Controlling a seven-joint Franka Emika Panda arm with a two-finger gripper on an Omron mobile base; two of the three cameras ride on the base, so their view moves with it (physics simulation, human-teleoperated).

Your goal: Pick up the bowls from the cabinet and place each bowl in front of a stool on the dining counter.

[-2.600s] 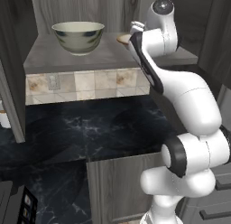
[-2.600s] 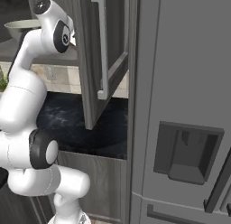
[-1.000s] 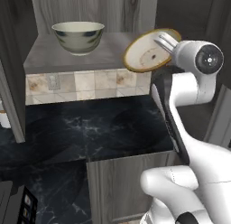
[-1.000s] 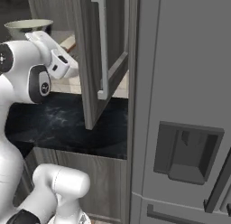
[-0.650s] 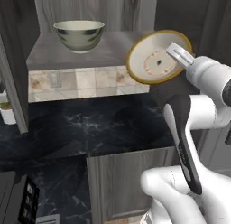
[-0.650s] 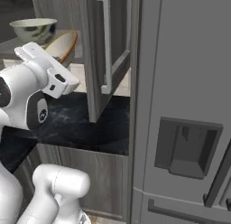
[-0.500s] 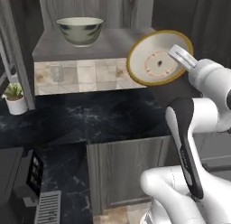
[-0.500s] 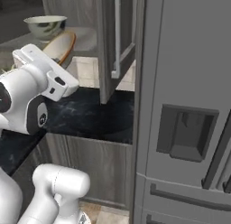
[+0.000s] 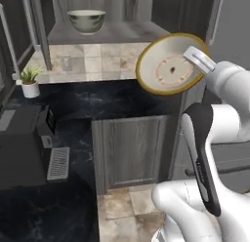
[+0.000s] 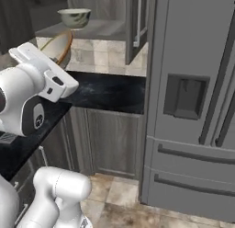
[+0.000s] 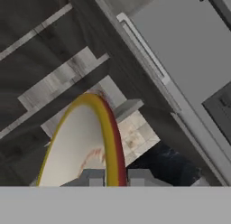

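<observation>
My gripper is shut on the rim of the shallow cream bowl, which has a gold-orange edge. It holds the bowl tilted on edge in the air, in front of the cabinet. In the hand view the bowl's rim runs between the two fingertips. The right base view shows the same bowl behind the hand. The deep cream-green bowl stands upright on the cabinet's grey shelf, to the left of and beyond the gripper. The stool and the dining counter are out of view.
The cabinet door stands open beside a tall grey fridge. Below the shelf runs a black worktop with a small potted plant on it. A dark appliance sits at the left. Under the worktop is a low grey unit.
The gripper has lifted the shallow bowl off the shelf and out of the cabinet, turning it on edge. The whole picture has since shifted: the base has drawn back from the cabinet.
</observation>
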